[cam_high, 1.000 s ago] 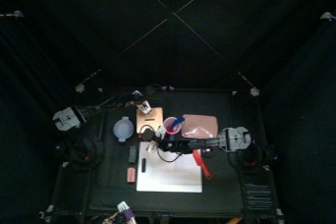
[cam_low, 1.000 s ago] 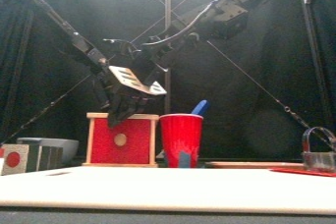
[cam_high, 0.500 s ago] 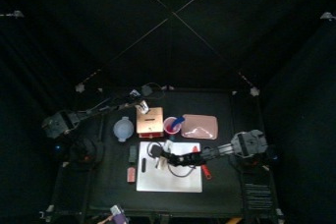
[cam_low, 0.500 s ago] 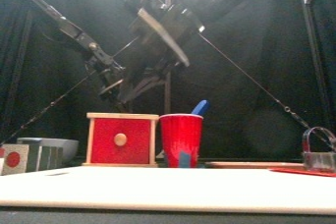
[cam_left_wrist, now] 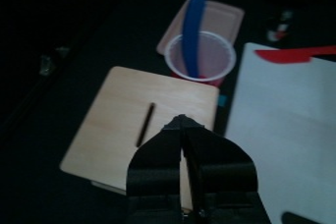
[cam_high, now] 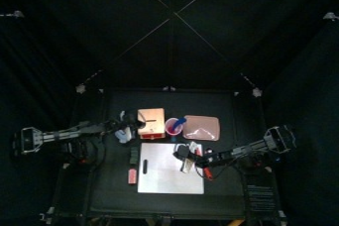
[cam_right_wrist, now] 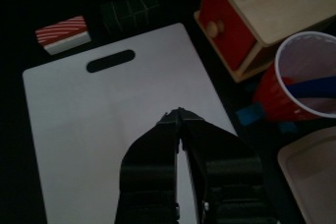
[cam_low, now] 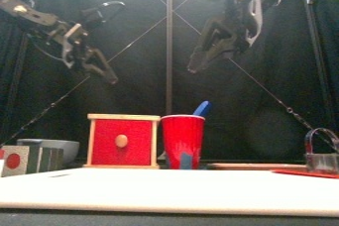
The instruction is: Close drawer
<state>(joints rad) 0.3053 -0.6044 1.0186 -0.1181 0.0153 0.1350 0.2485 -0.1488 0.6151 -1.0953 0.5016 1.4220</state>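
Above the bench, both tools hang clenched and empty: the left tool over the cabinet's top, the right tool over the white sheet. The drawer looks flush in its cabinet's red face, though the wrist views are dim. A careless retreat could clip the red cup beside it.

Both arms raised clear of the worktop, each on its own side. Left pincer jaws pressed together, empty, pointing down. Right pincer jaws also together, empty. In front view left pincer hangs lower than right pincer.
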